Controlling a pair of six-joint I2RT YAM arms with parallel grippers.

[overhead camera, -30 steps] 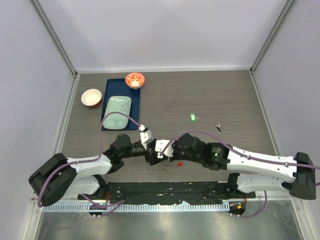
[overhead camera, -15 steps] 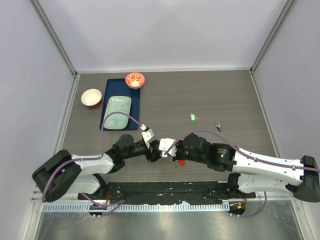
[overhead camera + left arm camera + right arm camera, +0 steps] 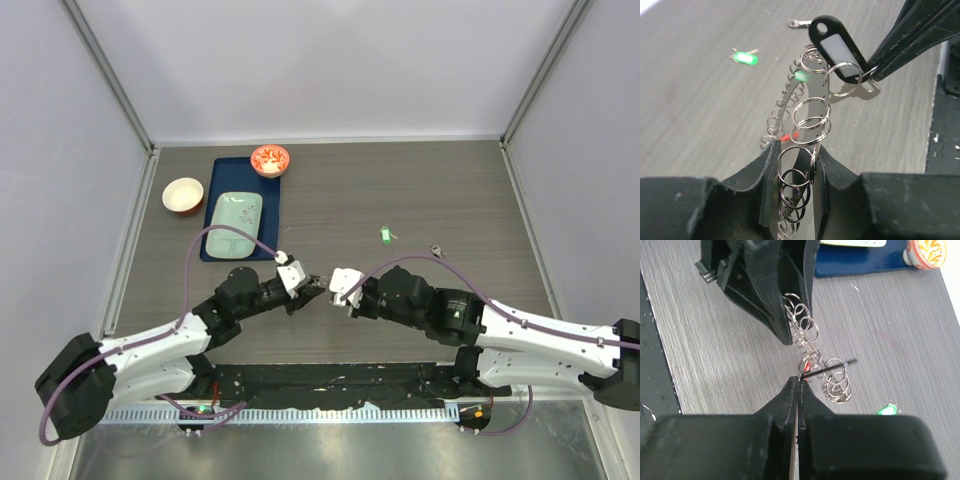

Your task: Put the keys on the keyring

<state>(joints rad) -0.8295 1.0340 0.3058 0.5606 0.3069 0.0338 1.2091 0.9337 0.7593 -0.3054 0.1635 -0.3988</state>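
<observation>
My left gripper (image 3: 797, 147) is shut on the keyring (image 3: 810, 115), a silvery ring strung with many small split rings, and holds it above the table. My right gripper (image 3: 799, 380) is shut on the small ring of a black-headed key (image 3: 837, 50), which touches the keyring's far end. In the top view the two grippers (image 3: 310, 288) (image 3: 338, 285) meet tip to tip. A red key (image 3: 809, 365) shows among the rings; I cannot tell whether it hangs on them. A green key (image 3: 386, 234) and a dark key (image 3: 438, 252) lie on the table to the right.
A blue tray (image 3: 215, 215) with a pale green plate (image 3: 235, 223) lies at the back left. A red patterned bowl (image 3: 270, 159) stands on its far end and a white bowl (image 3: 183, 195) beside it. The black base rail runs along the near edge.
My left gripper has moved away from the near edge and closed on the keyring; my right gripper has hardly moved, holding the black key. The red key that lay by the near edge no longer shows in the top view.
</observation>
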